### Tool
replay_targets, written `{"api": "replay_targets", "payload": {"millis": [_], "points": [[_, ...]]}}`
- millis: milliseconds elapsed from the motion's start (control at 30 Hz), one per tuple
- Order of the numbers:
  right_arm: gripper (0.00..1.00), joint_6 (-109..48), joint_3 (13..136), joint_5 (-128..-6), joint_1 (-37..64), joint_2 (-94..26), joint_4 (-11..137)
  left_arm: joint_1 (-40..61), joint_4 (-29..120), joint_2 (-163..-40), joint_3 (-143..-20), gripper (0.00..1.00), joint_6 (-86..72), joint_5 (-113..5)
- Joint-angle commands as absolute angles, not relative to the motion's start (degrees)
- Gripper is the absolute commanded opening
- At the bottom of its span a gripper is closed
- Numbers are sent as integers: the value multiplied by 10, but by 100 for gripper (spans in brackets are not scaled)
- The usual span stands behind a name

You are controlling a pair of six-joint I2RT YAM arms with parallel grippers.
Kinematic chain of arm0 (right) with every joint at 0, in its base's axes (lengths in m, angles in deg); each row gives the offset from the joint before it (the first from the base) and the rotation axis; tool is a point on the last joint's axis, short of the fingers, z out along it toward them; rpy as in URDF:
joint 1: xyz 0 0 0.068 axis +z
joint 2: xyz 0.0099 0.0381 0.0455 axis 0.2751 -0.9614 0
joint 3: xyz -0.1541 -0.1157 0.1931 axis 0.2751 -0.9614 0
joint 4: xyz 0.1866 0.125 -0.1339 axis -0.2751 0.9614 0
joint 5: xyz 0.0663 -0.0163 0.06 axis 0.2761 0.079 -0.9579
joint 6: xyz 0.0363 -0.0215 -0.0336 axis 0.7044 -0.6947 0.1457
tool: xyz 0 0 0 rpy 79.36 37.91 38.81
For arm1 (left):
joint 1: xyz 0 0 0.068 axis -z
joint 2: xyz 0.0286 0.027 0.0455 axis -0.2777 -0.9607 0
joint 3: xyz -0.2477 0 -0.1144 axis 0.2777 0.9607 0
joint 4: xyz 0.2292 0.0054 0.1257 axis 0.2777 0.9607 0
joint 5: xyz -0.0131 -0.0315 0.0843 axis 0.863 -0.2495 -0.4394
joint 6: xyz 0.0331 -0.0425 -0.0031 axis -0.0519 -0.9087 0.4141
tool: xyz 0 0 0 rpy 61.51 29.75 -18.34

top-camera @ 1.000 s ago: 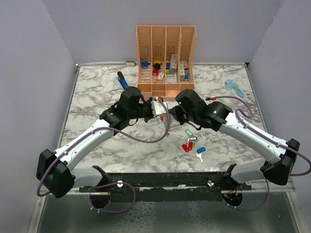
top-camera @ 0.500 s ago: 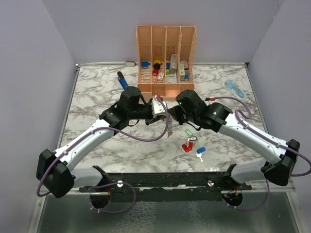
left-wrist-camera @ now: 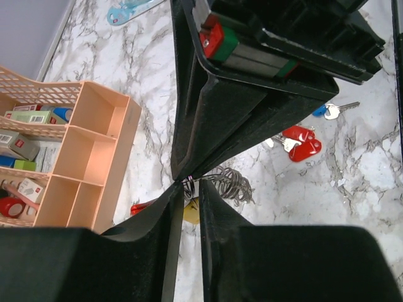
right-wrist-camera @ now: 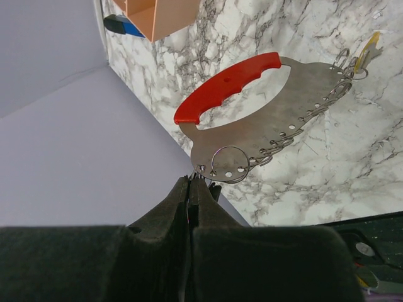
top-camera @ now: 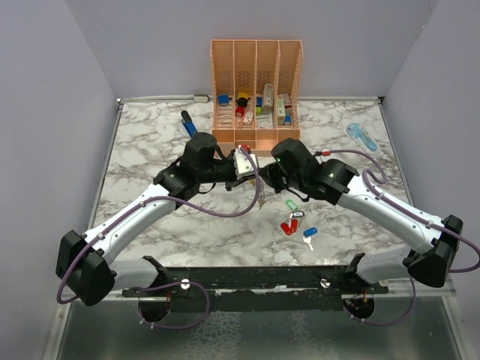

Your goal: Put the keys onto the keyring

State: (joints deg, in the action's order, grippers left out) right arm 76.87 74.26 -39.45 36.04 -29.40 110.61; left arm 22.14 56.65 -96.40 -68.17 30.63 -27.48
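Right claw [right-wrist-camera: 191,181] pressed together on keyring [right-wrist-camera: 277,127] corner, left claw [left-wrist-camera: 191,190] tips a slit apart, grip unclear, loose keys [top-camera: 295,219] on tabletop [top-camera: 150,142], orange rack [top-camera: 256,90] behind

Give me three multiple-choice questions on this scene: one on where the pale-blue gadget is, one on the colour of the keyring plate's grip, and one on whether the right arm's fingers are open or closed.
1. Where does the pale-blue gadget lie?
A. at the near edge
B. far right of the table
C. far left corner

2. What colour is the grip of the keyring plate?
A. red
B. green
C. yellow

3. How are the right fingers?
A. spread wide
B. pressed together
C. out of view

Answers:
1. B: it rests on marble at the far right.
2. A: the right wrist view shows it red.
3. B: no gap shows between them.
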Motion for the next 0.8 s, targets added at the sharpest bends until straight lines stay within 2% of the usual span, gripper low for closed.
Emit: {"api": "replay_targets", "payload": {"millis": [0, 267, 433, 467, 667, 767], "points": [[1, 777, 739, -401, 360, -276, 1082, 224, 552, -962, -682, 15, 310, -279], [1, 775, 737, -403, 360, -272, 1079, 224, 550, -962, -680, 1, 310, -284], [1, 754, 716, -396, 359, -264, 1056, 224, 559, -961, -680, 0, 318, -290], [4, 749, 709, -390, 360, -259, 1053, 224, 565, -961, -683, 0, 322, -288], [46, 681, 646, -322, 356, -186, 1050, 224, 627, -958, -695, 0, 368, -236], [59, 599, 604, -280, 356, -125, 1013, 224, 648, -958, -702, 0, 382, -210]]}}
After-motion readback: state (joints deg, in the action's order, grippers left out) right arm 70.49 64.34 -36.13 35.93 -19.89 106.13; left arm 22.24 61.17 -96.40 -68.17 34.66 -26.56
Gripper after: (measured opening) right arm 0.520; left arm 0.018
